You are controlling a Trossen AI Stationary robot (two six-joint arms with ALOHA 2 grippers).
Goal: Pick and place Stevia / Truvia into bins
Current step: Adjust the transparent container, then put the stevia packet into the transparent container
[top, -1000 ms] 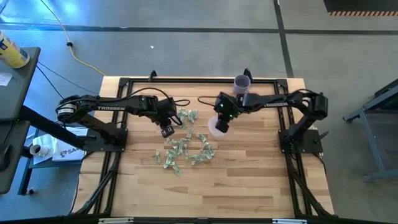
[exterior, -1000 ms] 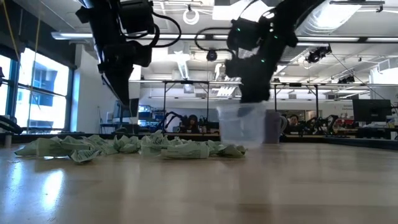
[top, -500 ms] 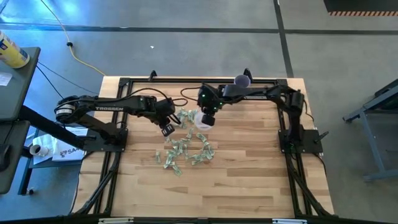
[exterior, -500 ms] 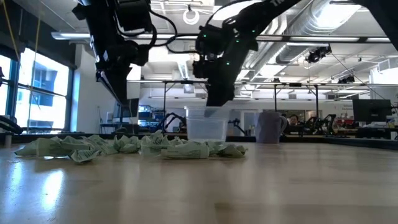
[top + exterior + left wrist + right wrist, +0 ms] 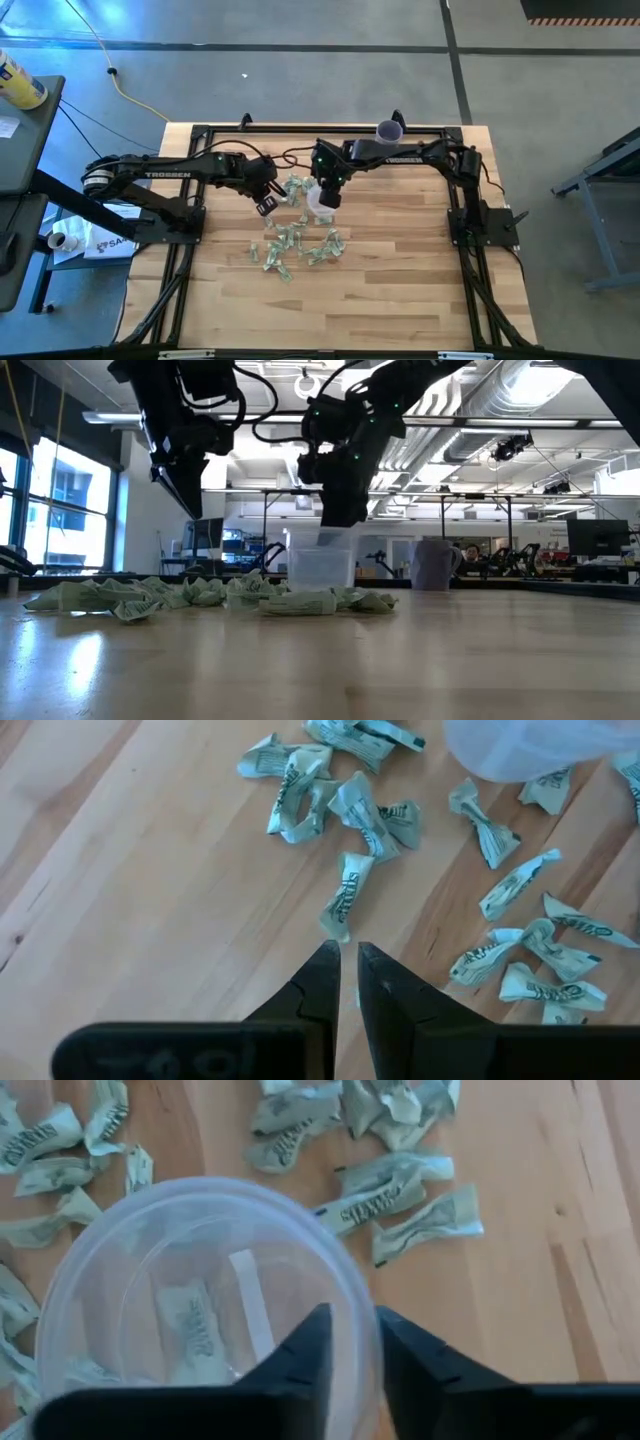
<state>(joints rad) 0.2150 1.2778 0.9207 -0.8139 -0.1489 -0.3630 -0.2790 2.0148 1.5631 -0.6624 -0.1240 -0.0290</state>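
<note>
Several pale green Stevia packets (image 5: 295,240) lie scattered flat on the wooden table, and they also show as packets (image 5: 200,595) in the low view. My right gripper (image 5: 326,192) is opening around the clear plastic cup's rim, above the far part of the pile. Packets show in or through the cup (image 5: 180,1310). My left gripper (image 5: 266,205) hangs shut and empty above the table, left of the cup. It is over the pile's left edge, and one packet (image 5: 343,900) lies on the wood just past its fingertips (image 5: 347,965). My right gripper is letting go of the clear cup's rim (image 5: 362,1295), with one finger (image 5: 305,1355) inside the cup and the other outside the wall. The fingers come from above, pointing down. The cup (image 5: 320,568) is upright below them; packets hide whether its base touches the table.
A purple cup (image 5: 388,131) stands at the table's far edge, right of the clear cup. Black frame rails (image 5: 200,135) run along the table's far edge and sides. Bare wood (image 5: 400,280) lies near and right of the pile.
My right gripper has carried the clear cup toward the table's left, from beside the pile's right end to over its far part, keeping it upright. My left gripper has risen a little and stayed shut.
</note>
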